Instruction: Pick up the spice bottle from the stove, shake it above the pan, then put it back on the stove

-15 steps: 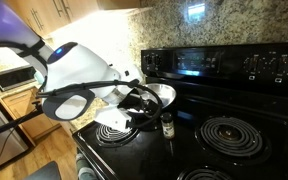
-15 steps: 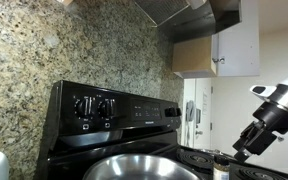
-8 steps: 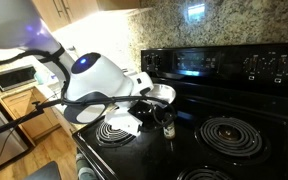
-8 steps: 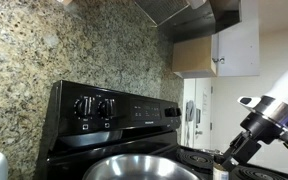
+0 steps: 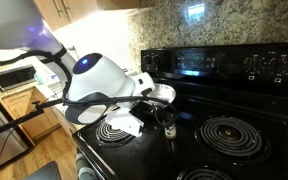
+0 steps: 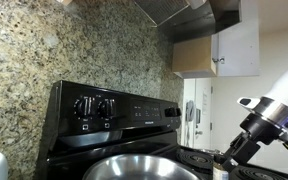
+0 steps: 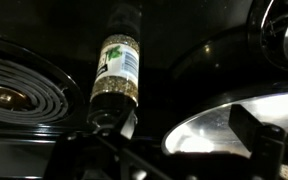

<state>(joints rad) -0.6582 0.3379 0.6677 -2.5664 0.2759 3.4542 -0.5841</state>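
Only part of the pan [image 6: 134, 166] in frame.

I've got the stove [image 5: 189, 150] in view: glossy black top w/ coil burners [image 5: 232, 135]. The spice bottle [image 5: 168, 126] stands upright on the bare top btwn burners. The pan [image 5: 162, 93] sits just behind it, toward the back, near but not touching.

Your arm [image 5: 92, 78] is glossy white, built of rounded, bulbous housings with dark bands at the joints and black edging underneath, narrowing to a white-and-grey wrist that carries a black gripper [image 6: 227, 158].
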